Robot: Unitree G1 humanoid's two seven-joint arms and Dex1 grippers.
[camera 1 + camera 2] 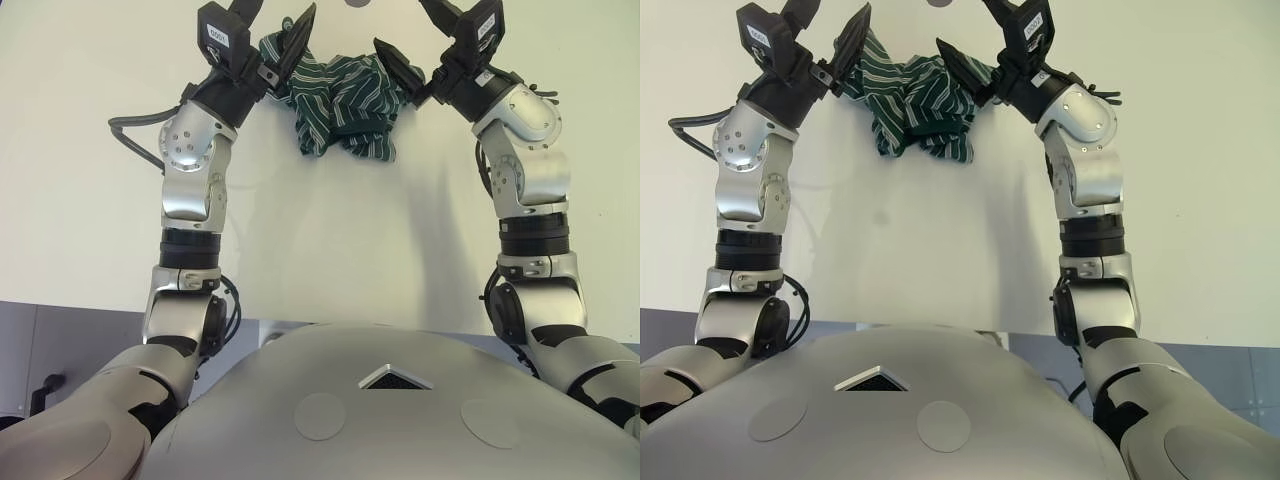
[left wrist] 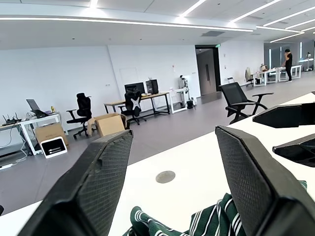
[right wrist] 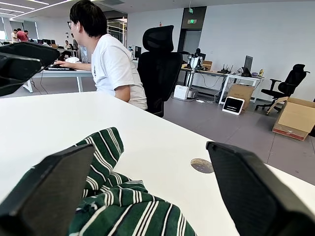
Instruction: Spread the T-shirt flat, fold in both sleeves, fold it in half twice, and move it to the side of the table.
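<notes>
Both head cameras look steeply down at the table, sharing the T-shirt near its far edge. Each wrist camera skims close over that shirt, facing level into the office beyond.

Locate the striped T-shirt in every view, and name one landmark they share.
Left eye: T-shirt bunched at top centre.
Right eye: top, slightly left of centre.
Left wrist: between the fingers of the left gripper.
Right wrist: between the fingers of the right gripper.
Shared landmark: round disc in the tabletop, just beyond the T-shirt.
</notes>
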